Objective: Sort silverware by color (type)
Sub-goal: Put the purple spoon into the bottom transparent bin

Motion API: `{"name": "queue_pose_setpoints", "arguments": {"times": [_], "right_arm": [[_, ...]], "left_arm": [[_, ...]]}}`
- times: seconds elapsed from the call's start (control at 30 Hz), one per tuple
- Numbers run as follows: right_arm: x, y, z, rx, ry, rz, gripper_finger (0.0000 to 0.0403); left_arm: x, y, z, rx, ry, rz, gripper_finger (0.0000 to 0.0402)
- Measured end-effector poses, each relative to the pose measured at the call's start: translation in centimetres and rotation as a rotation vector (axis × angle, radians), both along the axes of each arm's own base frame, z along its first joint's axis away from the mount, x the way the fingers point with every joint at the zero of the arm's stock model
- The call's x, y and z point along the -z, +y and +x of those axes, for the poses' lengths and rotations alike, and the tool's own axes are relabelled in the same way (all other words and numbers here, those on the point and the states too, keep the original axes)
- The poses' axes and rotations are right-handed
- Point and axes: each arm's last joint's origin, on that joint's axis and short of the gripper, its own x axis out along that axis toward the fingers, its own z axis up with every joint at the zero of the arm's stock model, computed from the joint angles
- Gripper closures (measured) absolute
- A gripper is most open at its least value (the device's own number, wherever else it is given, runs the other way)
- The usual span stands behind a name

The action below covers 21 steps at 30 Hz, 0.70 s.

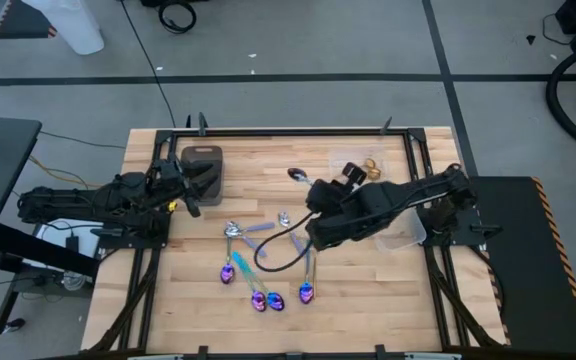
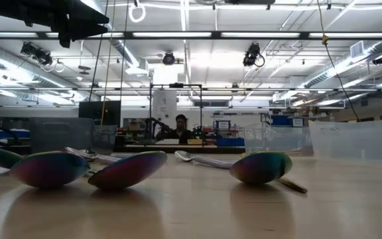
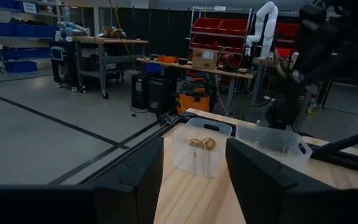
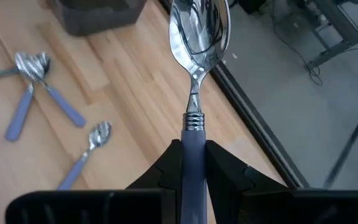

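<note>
Silver spoon (image 4: 197, 37) with lavender handle; iridescent purple-teal spoons (image 1: 258, 290).

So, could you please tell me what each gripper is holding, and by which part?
The right gripper holds a silver spoon by its lavender handle; the left gripper holds nothing.

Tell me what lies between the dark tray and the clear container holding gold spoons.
Mostly bare wood in the high view between tray and container; only the silver spoon held by the right tool pokes in.

A slim silver-bowled spoon with a lavender handle (image 4: 194, 74) is clamped by its handle in the right gripper (image 4: 194, 168), bowl pointing straight ahead. Three matching silver spoons (image 4: 39, 93) lie flat below and beside it; iridescent purple-blue spoons with teal handles (image 1: 258, 290) lie scattered to the left of the gripper.
</note>
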Motion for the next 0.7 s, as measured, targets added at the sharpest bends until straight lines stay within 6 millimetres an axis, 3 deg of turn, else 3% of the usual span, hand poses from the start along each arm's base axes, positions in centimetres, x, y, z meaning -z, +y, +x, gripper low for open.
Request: {"name": "queue_pose_setpoints", "arguments": {"times": [0.27, 0.7], "right_arm": [[-0.9, -0.9, -2.9, 0.027, -0.042, -0.011, 0.0344], [-0.7, -2.7, -8.0, 0.129, -0.124, 0.03, 0.0344]], "left_arm": [[0.0, 0.0, 0.0, 0.0, 0.0, 0.0, 0.0219], [0.0, 0.0, 0.0, 0.0, 0.0, 0.0, 0.0219]]}}
